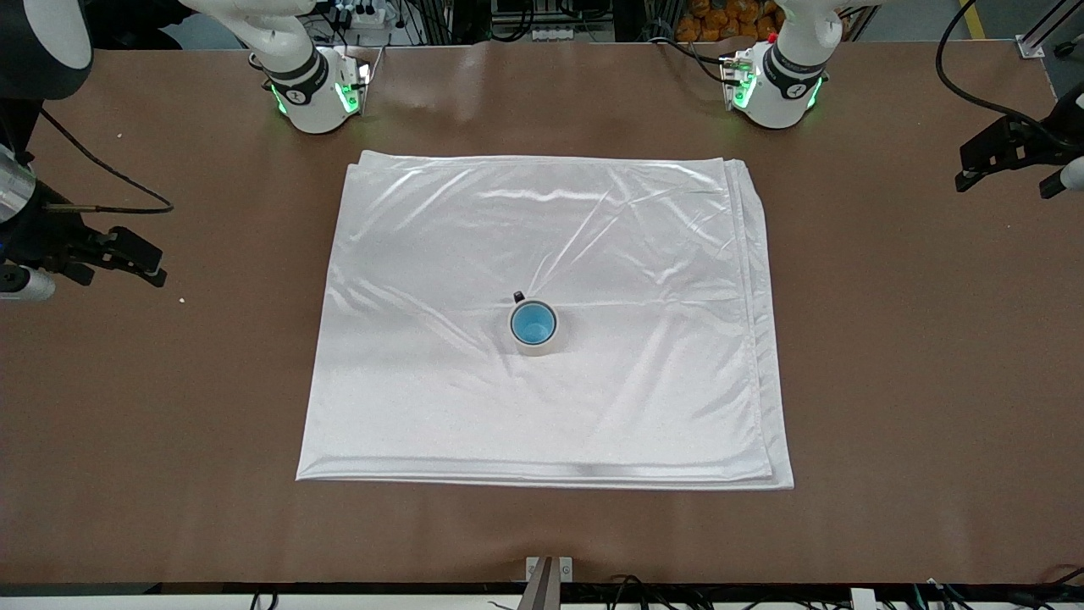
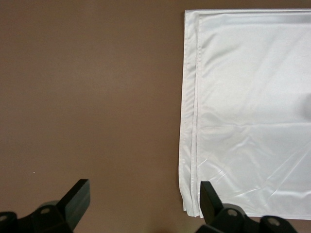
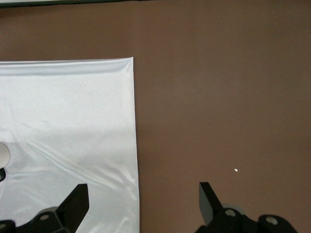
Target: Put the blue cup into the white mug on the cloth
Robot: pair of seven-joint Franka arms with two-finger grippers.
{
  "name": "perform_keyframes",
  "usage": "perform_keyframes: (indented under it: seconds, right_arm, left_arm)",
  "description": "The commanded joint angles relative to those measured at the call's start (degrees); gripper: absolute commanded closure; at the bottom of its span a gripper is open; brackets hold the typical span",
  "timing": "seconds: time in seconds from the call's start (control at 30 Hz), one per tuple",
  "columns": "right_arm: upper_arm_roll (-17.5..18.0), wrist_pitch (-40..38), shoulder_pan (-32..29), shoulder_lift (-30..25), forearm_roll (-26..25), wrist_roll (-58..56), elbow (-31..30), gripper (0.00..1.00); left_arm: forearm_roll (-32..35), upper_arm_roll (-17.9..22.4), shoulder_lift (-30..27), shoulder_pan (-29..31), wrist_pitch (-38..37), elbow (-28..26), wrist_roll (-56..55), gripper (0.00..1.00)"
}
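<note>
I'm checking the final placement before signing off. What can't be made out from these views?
- Cream-white mug with small black handle, front view: face mark not visible from above.
- Light-blue cup: outside hidden by mug wall.
- Right wrist view: mug cut off at edge.
- Shiny white cloth: underside hidden.
- Open left gripper and right gripper: fingers cropped.

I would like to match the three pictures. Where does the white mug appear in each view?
Front view: the white mug stands near the middle of the cloth, with the blue cup inside it.
Left wrist view: a pale blur at the frame's edge may be it; I cannot tell.
Right wrist view: only a sliver at the edge.
Shared landmark: the cloth.
</note>
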Motion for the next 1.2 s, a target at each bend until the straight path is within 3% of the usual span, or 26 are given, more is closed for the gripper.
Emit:
perform_keyframes:
  seconds: [0.0, 1.17]
  right_arm:
    - [0.31, -0.12, -0.32, -1.94, -0.11, -0.36, -1.69, 0.0]
    - [0.75, -1.08, 0.12, -3.61, 0.06, -0.45, -1.6, 0.0]
  left_arm:
    - [-0.45, -0.03, -0.34, 0.0, -0.86, -0.17, -1.0, 0.0]
    - [-0.45, -0.03, -0.16, 0.09, -0.86, -0.26, -0.64, 0.0]
